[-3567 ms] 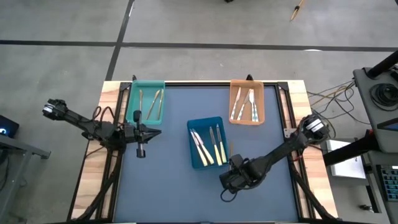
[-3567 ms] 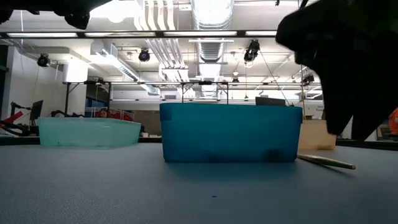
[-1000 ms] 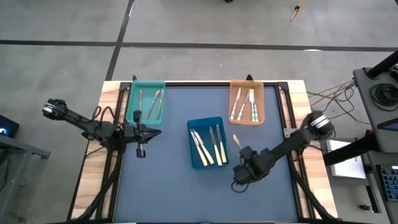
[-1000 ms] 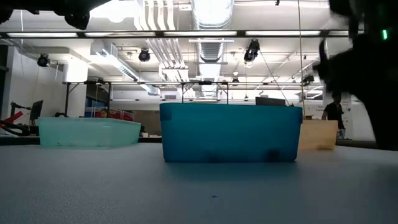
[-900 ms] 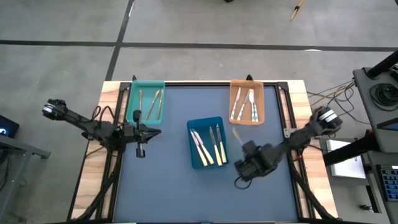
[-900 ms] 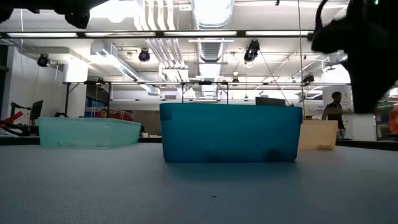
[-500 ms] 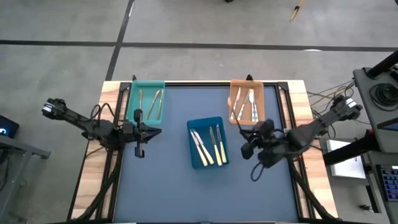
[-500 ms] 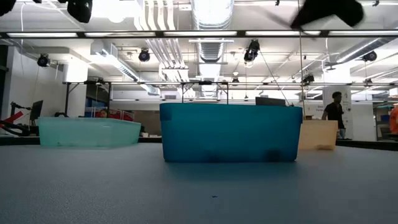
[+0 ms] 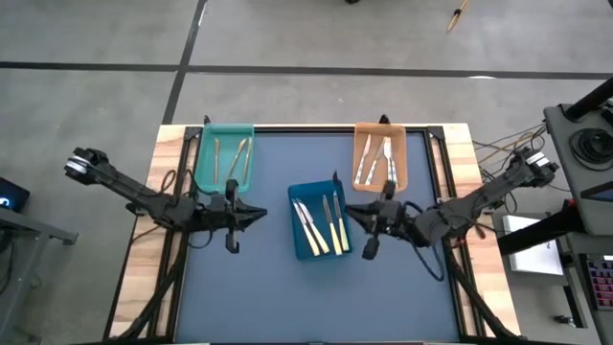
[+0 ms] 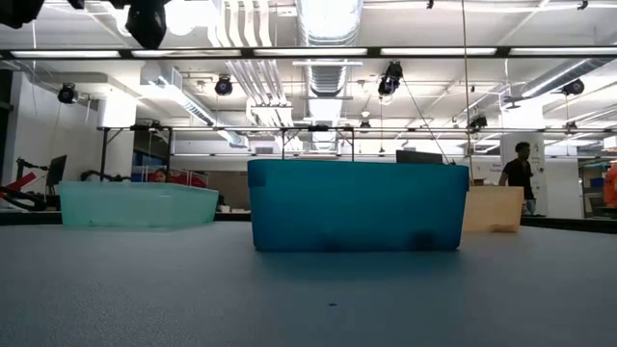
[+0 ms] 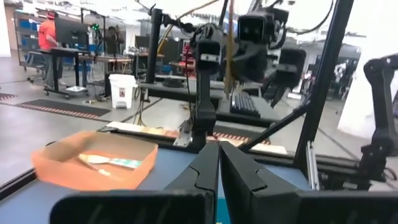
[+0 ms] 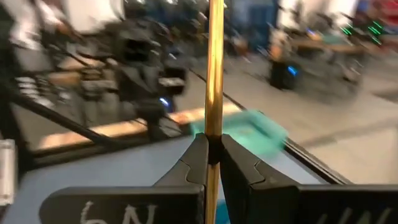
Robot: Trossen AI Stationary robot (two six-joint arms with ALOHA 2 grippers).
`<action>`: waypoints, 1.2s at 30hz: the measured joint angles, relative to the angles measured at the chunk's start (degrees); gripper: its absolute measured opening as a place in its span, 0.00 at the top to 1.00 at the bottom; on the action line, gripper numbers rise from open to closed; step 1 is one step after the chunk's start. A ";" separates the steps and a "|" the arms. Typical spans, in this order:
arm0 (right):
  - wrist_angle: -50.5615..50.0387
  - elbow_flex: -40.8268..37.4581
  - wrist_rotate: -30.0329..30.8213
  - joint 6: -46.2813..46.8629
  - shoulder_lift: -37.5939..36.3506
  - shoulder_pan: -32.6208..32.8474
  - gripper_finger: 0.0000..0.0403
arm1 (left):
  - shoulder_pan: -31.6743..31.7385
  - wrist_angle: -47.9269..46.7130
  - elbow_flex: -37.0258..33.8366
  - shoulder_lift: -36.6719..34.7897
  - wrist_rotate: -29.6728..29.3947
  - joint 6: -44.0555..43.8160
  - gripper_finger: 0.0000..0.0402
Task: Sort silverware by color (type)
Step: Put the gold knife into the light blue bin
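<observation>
The dark blue table [image 9: 259, 278] carries three trays (all holding silverware): teal [image 9: 203, 159], blue [image 9: 299, 241], orange [image 9: 361, 178].

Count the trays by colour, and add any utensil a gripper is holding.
teal tray: 1
blue tray: 1
orange tray: 1
gold-handled utensil, clamped in the right gripper: 1
Total: 4

A big open robotics lab: exposed silver ceiling ducts [image 10: 328, 29] and strip lights overhead, bare grey concrete floor [image 9: 306, 38], other black-framed workbenches [image 10: 318, 145] behind, a distant person [image 10: 518, 173] standing among them.
</observation>
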 joint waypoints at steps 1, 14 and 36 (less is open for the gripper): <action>5.31 -1.18 -1.89 -2.37 1.00 -0.46 0.97 | 0.00 1.92 0.17 1.36 0.04 0.01 1.00; 46.55 -6.89 -14.16 -16.73 18.43 -5.34 0.97 | -0.11 10.37 11.99 19.77 -0.26 3.87 1.00; 57.93 -1.26 -15.82 -19.59 34.84 -7.59 0.97 | -0.50 9.52 18.71 26.12 -6.12 7.82 0.56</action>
